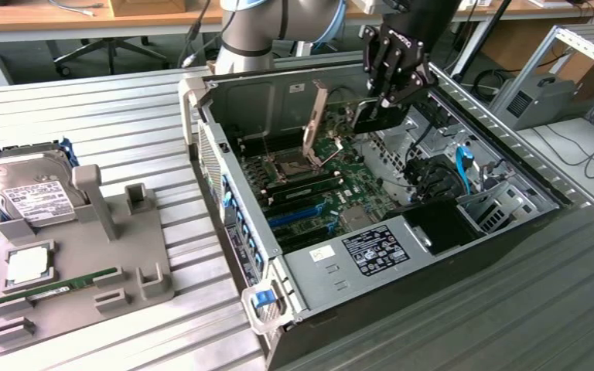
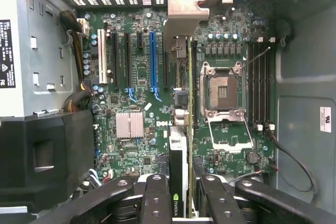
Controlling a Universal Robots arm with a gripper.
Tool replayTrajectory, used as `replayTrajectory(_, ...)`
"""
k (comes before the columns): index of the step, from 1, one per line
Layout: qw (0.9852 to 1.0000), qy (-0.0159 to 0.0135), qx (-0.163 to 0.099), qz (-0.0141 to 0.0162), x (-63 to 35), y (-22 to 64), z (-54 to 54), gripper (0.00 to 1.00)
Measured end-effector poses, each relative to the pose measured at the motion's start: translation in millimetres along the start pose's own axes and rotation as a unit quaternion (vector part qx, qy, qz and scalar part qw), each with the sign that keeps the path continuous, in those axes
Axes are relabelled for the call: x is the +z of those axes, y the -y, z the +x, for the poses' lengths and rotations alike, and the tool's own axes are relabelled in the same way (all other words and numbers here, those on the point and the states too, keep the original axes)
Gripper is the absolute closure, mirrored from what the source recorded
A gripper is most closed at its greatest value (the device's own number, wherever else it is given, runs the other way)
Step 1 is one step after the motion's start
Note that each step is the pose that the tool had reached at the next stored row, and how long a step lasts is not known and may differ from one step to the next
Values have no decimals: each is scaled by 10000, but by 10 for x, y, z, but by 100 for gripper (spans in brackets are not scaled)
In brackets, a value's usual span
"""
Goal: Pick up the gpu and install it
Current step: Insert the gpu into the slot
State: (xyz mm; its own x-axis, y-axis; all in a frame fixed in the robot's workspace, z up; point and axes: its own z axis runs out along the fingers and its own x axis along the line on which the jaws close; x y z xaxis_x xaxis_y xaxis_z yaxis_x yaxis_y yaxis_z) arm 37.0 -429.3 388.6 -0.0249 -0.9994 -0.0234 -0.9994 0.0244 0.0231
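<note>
The arm (image 1: 421, 23) reaches steeply down into the open case (image 1: 312, 282). The pincer (image 1: 388, 104) is clamped on the gpu (image 2: 178, 156), held on edge over the board (image 2: 137, 74). The card's long axis runs along the slots, and its bracket (image 2: 184, 11) is at the end farthest from the pincer. The open socket (image 2: 223, 90) lies beside it.

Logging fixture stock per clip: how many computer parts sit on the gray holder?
3: the hard drive propped at its far end, the silver processor in the middle, the green memory stick just nearer the camera. Posts on the holder could hide something small.
</note>
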Motion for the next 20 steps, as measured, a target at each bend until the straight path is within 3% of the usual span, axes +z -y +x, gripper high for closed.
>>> replayTrajectory(9, 10000, 0, 1, 0, 48, -15, 2, 73)
replayTrajectory(20, 10000, 0, 0, 1, 51, -145, 5, 73)
